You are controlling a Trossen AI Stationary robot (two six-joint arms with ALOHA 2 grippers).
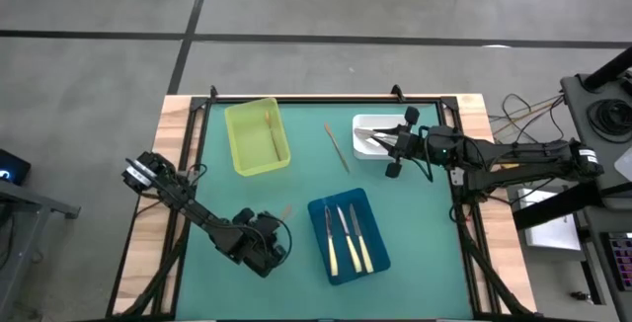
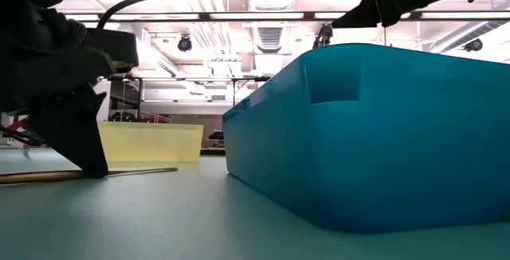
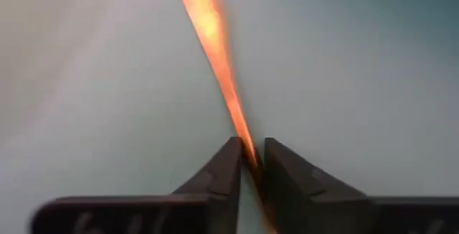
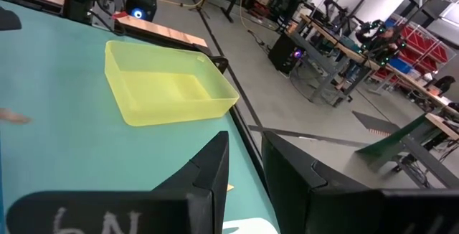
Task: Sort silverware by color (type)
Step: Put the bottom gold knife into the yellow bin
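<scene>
My left gripper [image 1: 265, 243] is down on the green mat, left of the blue tray [image 1: 375, 253], and shut on a thin gold-copper utensil [image 3: 211, 40]. Three knives with cream-yellow handles [image 1: 348, 238] lie in the blue tray. Inside the yellow tray [image 1: 242, 154] at the far left lies one gold utensil [image 1: 269, 122]. Another gold-copper utensil [image 1: 338, 148] lies flat on the mat between the yellow and white trays. My right gripper [image 4: 244, 173] hovers over the white tray [image 1: 367, 121], which holds silver pieces. Its fingers stand a little apart with nothing between them. My left gripper pinches the thin gold-copper utensil near its middle [image 3: 246, 146] between its two fingertips. The fingers slant steeply down from above and reach the mat [image 2: 92, 168]. The utensil [image 2: 119, 171] lies flat on the mat and runs away from the fingers.
The blue tray [image 2: 374, 132] stands close on the left gripper's right side. The yellow tray [image 2: 151, 144] is toward the far edge. Bare mat lies around the left gripper toward the near and left edges. Wooden table borders frame the mat.
</scene>
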